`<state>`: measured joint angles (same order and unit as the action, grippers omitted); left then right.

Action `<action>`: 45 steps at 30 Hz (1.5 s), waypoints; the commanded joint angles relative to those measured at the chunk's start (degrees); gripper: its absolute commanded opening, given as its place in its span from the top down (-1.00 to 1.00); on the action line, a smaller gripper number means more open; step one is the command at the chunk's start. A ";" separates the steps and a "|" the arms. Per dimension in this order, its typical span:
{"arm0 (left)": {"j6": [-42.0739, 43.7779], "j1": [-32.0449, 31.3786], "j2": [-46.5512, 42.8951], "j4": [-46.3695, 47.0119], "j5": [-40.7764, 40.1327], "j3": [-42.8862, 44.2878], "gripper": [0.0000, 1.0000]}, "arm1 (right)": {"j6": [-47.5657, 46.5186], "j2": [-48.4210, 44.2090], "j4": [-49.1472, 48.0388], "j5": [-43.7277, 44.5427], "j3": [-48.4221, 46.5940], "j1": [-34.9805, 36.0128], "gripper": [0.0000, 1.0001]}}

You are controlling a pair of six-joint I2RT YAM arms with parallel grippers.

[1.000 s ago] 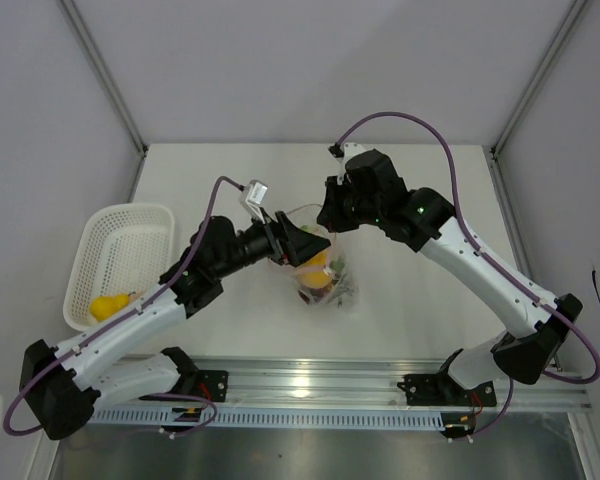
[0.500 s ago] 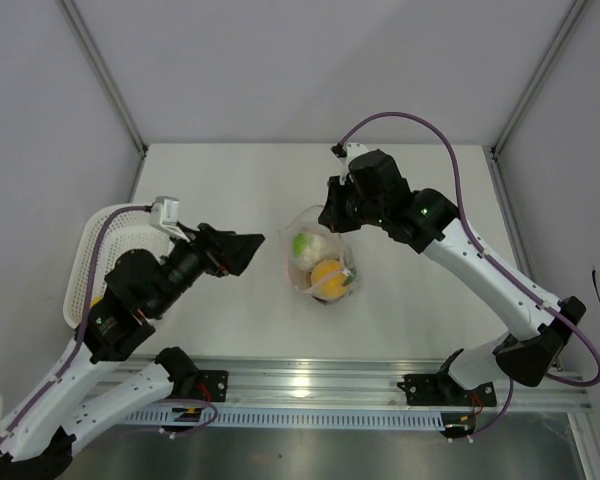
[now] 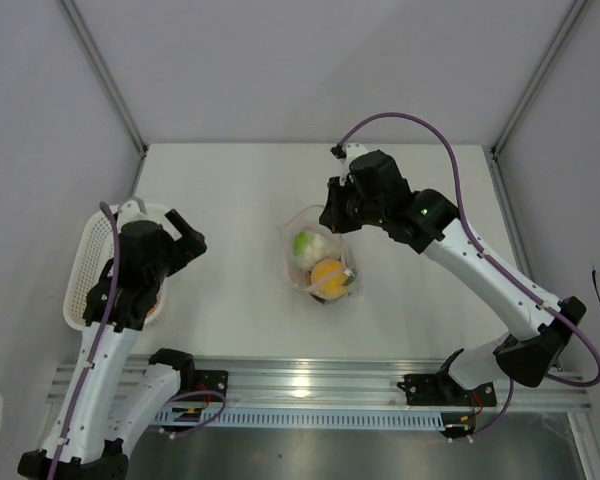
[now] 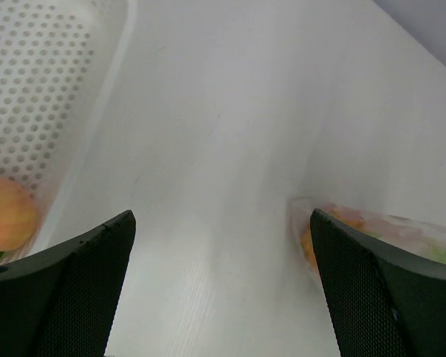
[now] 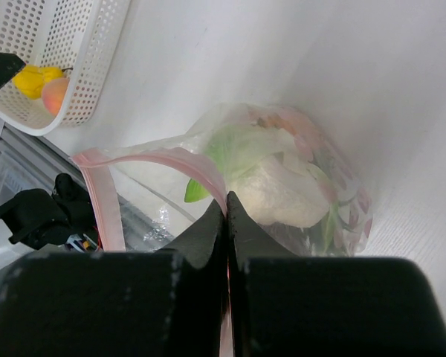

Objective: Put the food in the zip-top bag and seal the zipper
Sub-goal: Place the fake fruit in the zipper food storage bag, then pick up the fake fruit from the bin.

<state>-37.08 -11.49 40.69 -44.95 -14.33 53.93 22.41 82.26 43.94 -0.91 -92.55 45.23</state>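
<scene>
We see the white worktop (image 3: 240, 190) from above, with both arms rising from its near edge. The zip-top bag (image 3: 318, 258) lies near the middle of the worktop, a little toward the near edge. Its mouth is lifted on the far side and gapes open. Through the clear film we make out a pale green-white leafy piece (image 3: 308, 243) and, nearer to us, an orange round piece (image 3: 327, 275); other contents are too crumpled to name.

The right gripper (image 3: 332, 215) stands over the far rim of the bag. In its wrist view we find its fingers (image 5: 208, 230) pressed together on the zipper (image 5: 160, 155), the pinkish-red strip that loops unsealed around the mouth.

The white lattice basket (image 3: 90, 270) sits against the left edge of the worktop. We note two pieces in its near end, a yellow piece (image 5: 37, 80) and a peach-orange piece (image 5: 56, 95) touching it.

The left gripper (image 3: 185, 235) hangs at the basket's right rim, well apart from the bag. Its fingers (image 4: 82, 290) are spread wide, with nothing between them but bare worktop.
</scene>
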 commanded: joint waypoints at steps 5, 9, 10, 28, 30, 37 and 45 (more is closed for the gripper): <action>-3.08 11.30 5.27 -6.72 2.03 -0.67 -0.99 | -0.79 -2.54 -2.63 -0.76 0.97 -0.32 1.00; -4.75 17.10 11.85 -10.41 1.15 0.65 -0.99 | -1.06 -2.54 -2.72 -0.76 1.41 -0.41 1.00; -5.19 18.07 12.92 -11.21 0.88 0.91 -0.99 | -1.14 -2.63 -2.72 -0.85 1.50 -0.41 1.00; -15.83 32.40 15.82 -10.86 -13.00 -4.27 -0.99 | -2.11 -2.19 -2.81 -2.26 1.59 -0.76 1.00; -16.79 33.98 17.57 -11.04 -12.74 -5.59 -0.99 | -2.29 -2.19 -2.81 -2.52 1.59 -0.85 1.00; -17.76 34.78 23.73 -8.23 -11.25 -7.87 -0.99 | -2.38 -1.84 -2.90 -3.22 1.59 -0.85 1.00; -17.59 35.30 28.56 -6.20 -8.53 -8.32 -0.99 | -2.20 -2.10 -3.42 -3.22 2.11 -1.11 1.00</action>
<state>-53.47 22.83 67.57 -52.84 -23.70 45.71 20.75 81.41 43.33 -3.53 -90.76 44.42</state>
